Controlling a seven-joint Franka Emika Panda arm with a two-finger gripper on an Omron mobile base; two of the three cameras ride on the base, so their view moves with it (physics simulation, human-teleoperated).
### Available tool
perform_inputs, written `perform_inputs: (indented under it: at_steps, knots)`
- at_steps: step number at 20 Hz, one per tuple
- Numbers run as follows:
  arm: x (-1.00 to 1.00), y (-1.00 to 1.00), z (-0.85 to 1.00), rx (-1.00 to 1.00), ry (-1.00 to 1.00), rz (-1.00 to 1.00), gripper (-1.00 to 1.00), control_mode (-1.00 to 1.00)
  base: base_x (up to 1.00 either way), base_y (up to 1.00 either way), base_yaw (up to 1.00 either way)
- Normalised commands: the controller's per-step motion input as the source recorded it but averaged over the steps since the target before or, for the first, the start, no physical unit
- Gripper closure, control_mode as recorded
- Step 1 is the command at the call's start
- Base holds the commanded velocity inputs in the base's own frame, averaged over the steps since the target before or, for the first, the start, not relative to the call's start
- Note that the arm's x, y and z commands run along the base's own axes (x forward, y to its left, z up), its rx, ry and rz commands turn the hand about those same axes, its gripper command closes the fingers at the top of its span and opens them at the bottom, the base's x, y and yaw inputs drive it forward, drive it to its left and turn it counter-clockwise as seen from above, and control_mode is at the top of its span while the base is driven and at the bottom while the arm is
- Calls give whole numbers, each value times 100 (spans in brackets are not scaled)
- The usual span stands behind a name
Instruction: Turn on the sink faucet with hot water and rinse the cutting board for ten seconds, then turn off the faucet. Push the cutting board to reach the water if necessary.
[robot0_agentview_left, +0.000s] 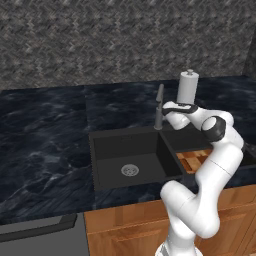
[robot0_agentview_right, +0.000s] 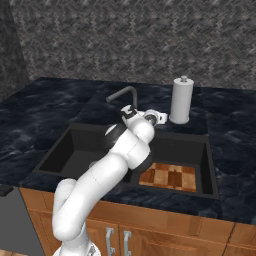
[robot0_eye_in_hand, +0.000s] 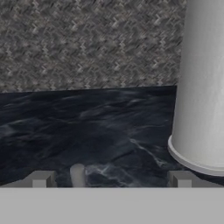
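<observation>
While the open, empty tool (robot0_eye_in_hand: 111, 179) is hovering by the faucet (robot0_agentview_left: 159, 107), it is risking bumping the paper-towel roll (robot0_eye_in_hand: 203, 87) beside it.

sink (robot0_agentview_left: 131, 152): matte black, smooth walls, shiny silver drain
faucet (robot0_agentview_right: 123, 96): slim grey metal, kinda brushed, not very glossy
cutting board (robot0_agentview_right: 171, 176): wood, orange-brown blocks with lighter and darker stripes
countertop (robot0_agentview_left: 45, 135): dark marbled stone, slight sheen
white cylinder (robot0_eye_in_hand: 203, 87): smooth, plain matte white
backsplash (robot0_eye_in_hand: 87, 43): rough grey woven-looking texture
cabinet fronts (robot0_agentview_left: 130, 227): plain brown wood
</observation>
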Motion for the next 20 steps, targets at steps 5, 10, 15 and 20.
perform_inputs:
  at_steps: [5, 10, 15, 20]
  knots:
    - [0, -7, 0, 0, 0, 0, -100, -100, 0, 0, 0]
    - [0, -8, 0, 0, 0, 0, -100, -100, 0, 0, 0]
    - [0, -6, 0, 0, 0, 0, -100, -100, 0, 0, 0]
    - [0, -5, 0, 0, 0, 0, -100, -100, 0, 0, 0]
